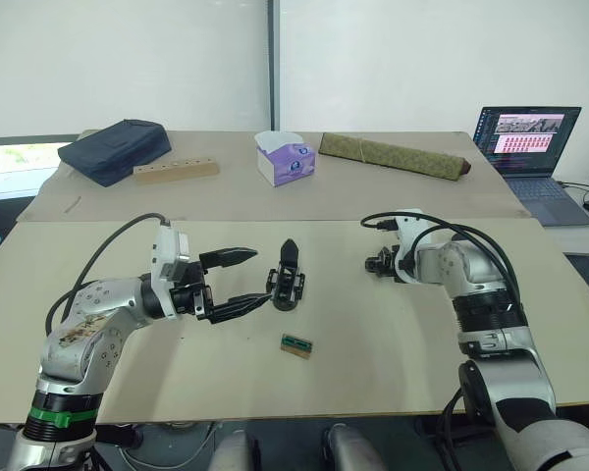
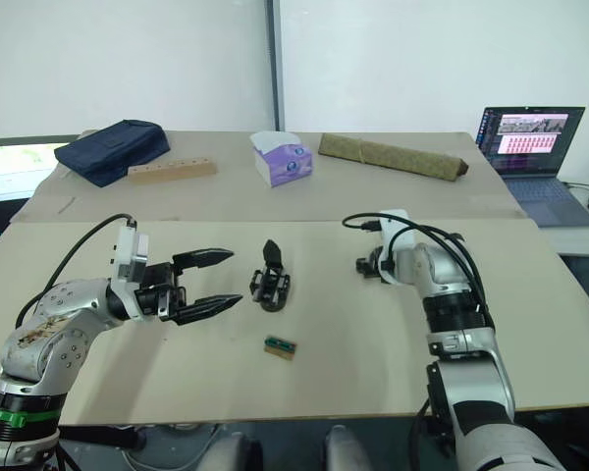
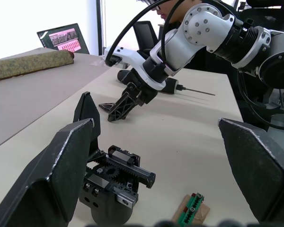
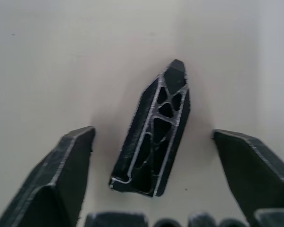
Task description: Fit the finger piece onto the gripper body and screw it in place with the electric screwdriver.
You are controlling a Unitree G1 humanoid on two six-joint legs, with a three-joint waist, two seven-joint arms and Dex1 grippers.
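Mid-table, the open left gripper [image 1: 243, 280] flanks the gripper body [image 1: 287, 280]; the open right gripper [image 4: 154, 177] straddles the finger piece [image 4: 154, 135].

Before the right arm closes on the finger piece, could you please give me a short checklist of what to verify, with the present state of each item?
1. Right gripper open: ok, fingers spread wide.
2. Finger piece between its fingers: ok, lying flat on the table, touching neither finger.
3. Left gripper open beside the gripper body: ok; contact with it: cannot tell.
4. Gripper body upright: ok, prong pointing up.
5. Electric screwdriver within reach: ok; it lies beside the right gripper.
6. Small green-and-brown block clear of both grippers: ok.
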